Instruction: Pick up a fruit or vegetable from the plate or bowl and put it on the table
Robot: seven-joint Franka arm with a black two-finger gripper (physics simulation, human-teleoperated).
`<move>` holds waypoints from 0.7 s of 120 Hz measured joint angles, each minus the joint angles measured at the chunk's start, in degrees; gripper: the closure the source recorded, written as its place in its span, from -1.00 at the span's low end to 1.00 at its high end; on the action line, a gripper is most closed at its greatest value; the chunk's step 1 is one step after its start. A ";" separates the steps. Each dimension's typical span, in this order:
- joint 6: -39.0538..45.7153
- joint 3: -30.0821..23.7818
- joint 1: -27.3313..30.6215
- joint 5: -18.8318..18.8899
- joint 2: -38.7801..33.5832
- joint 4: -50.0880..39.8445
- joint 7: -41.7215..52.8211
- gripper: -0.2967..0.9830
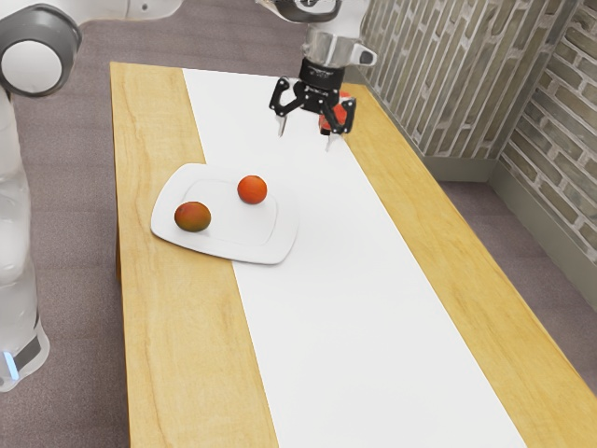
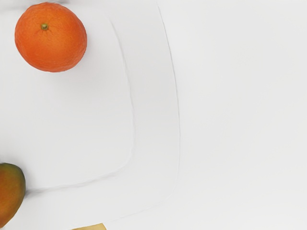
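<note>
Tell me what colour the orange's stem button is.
The stem button is green; it shows best in the wrist view.

Orange bright orange, plate white

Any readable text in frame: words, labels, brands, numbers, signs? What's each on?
No readable text in either view.
Orange, mango, plate: no lettering visible.
Gripper: any marking on its black body is too small to read.
Red object behind it: partly hidden, nothing legible.
</note>
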 joint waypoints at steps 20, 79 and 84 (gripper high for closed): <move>2.55 1.59 1.96 4.58 -2.98 -5.16 11.13 -0.54; 19.09 6.33 -0.87 9.34 -14.30 -30.50 35.29 -0.53; 20.86 7.07 -0.64 9.21 -13.02 -30.55 36.86 -0.53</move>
